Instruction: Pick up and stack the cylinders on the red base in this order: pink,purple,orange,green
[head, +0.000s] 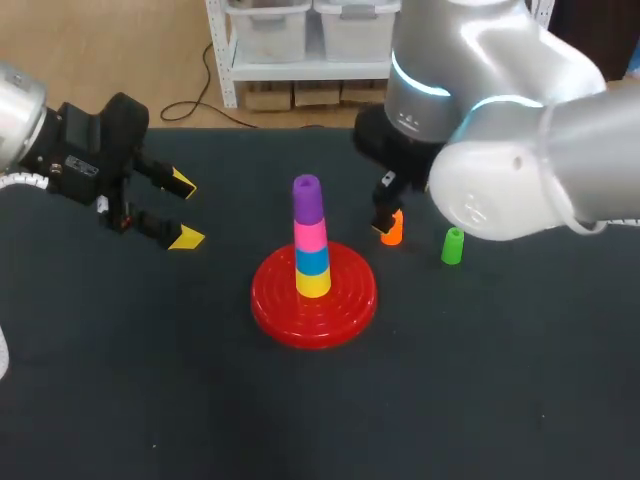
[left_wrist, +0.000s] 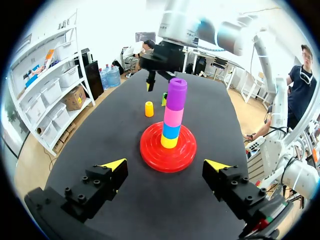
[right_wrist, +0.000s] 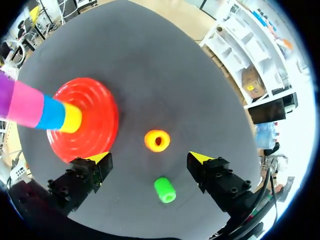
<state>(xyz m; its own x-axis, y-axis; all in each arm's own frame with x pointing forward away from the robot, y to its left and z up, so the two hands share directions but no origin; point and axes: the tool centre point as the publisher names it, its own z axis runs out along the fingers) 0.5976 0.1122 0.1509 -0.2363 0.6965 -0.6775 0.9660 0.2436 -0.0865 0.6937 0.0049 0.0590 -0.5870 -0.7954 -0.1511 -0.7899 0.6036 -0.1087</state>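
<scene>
- right gripper: fingers spread wide, nothing in them; it hangs over the orange cylinder, which stands upright with its hollow top facing the wrist camera; in the head view one finger looks just beside it, but I honestly can't tell if it touches
- left gripper: wide open too, and empty; it sits well apart from the stack, out on the left of the table
- red base: round glossy plastic disc with concentric ridges
- stacked at its centre, bottom to top: yellow cylinder; blue cylinder; pink cylinder; purple cylinder, open at the top; all smooth little tubes
- green cylinder: on the table near the orange one, on the side away from the base; smooth, open-ended
- the table itself: dark and matte
</scene>
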